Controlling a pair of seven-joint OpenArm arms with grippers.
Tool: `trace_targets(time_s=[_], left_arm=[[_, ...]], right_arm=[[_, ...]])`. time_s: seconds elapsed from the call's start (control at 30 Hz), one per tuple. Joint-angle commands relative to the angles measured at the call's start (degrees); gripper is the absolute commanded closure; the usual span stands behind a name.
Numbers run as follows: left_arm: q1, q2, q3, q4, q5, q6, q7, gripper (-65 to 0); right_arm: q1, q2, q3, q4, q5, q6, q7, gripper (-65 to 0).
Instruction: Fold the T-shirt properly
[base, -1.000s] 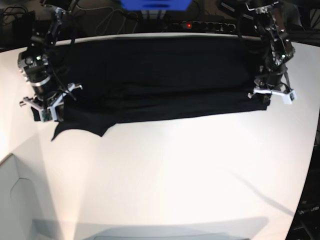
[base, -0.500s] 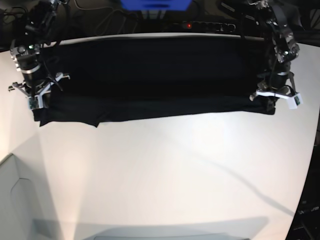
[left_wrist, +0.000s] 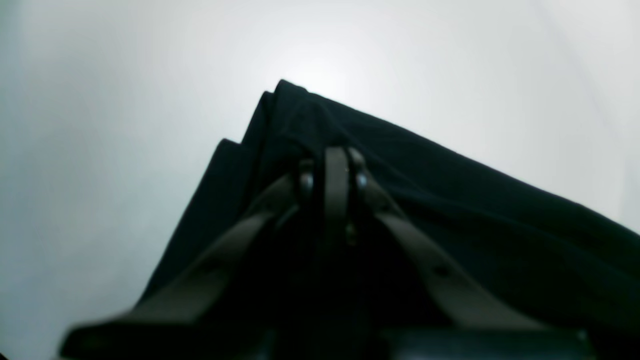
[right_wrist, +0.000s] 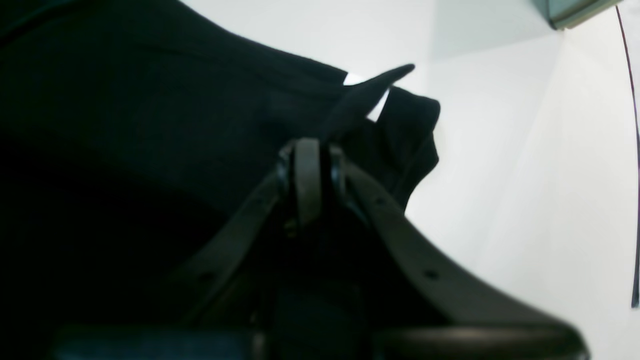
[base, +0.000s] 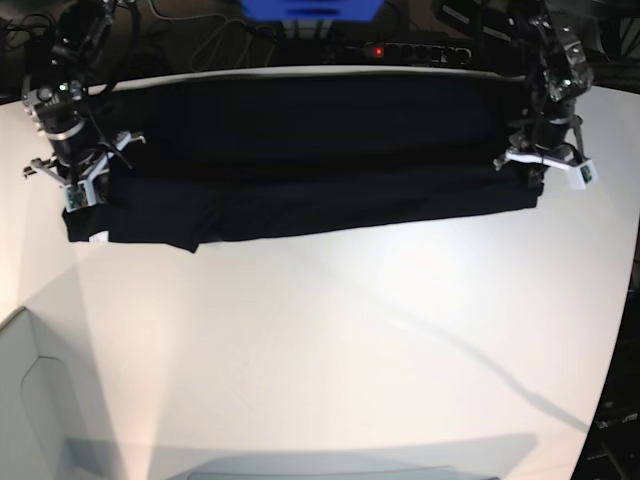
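Left wrist: left pincer (left_wrist: 334, 172) clenched on a layered corner of the shirt (left_wrist: 450, 210), so the fold keeps its edge.
Right wrist: right pincer (right_wrist: 307, 172) grasps the opposite end, bunched fabric beyond it.
Base: shirt spans the tabletop's (base: 350, 340) far edge, stretched between both pincers; the tension probably keeps the crease straight.

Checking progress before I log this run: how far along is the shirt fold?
Done: the T-shirt lies as a long band across the table, one lengthwise fold in. In hand: the left gripper and right gripper are each shut on an end of it, the cloth stretched between them. Left: setting the ends down and folding the band crosswise into a compact stack.
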Motion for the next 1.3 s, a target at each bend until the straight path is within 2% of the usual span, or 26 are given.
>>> trace_targets(time_s=[0.0,0.2,0.7,0.73,0.83,0.9,1.0,1.13,1.2,1.27], left_arm=[[-0.04,-0.73,-0.43,0.13,-0.09,-0.1,-1.24,0.0],[-0.31,-0.9,-0.43,-4.97,-0.44,-0.1,-1.5,0.0],[-0.13,-1.08,-0.25,-5.5,-0.44,-0.1,-1.06,-0.1],[-0.13,-1.08,-0.25,-5.5,-0.44,-0.1,-0.97,-0.1],[-0.04,-1.17,-0.17,-5.24,-0.44,-0.1,-0.97,-1.0],[-0.04,-1.17,-0.08,-5.15,-0.18,-0.1,-0.97,-3.9],[0.84,-1.17,0.1,-4.71,-0.09,-0.1,-0.97,-11.8],[1.98,-2.31,0.1,-2.69,-0.44,-0.1,-0.89,-24.8],[3.38,-2.4,-0.34,-1.02,-0.44,-0.1,-0.89,-28.2],[3.91,-2.4,-0.34,0.65,-0.44,-0.1,-0.89,-28.4]], right_arm=[[0.09,0.72,0.2,0.9,0.71,0.8,1.45,0.0],[-1.32,1.51,0.03,0.9,0.71,0.8,1.45,0.0],[-3.87,2.3,0.2,0.81,0.62,0.8,1.45,0.0],[-4.22,2.3,0.2,0.81,0.62,0.8,1.45,-1.0],[-5.19,3.27,0.2,0.9,0.62,0.8,1.45,-11.2],[-5.8,3.79,0.2,0.9,0.62,0.8,1.45,-17.8],[-5.89,3.88,1.96,1.25,0.62,0.8,1.45,-27.2],[-4.75,3.44,6.01,1.43,0.97,0.8,1.81,-32.0],[-3.34,3.44,6.44,1.69,0.97,0.8,1.45,-32.4],[-2.82,3.44,6.01,1.78,0.97,0.8,1.45,-32.5]])
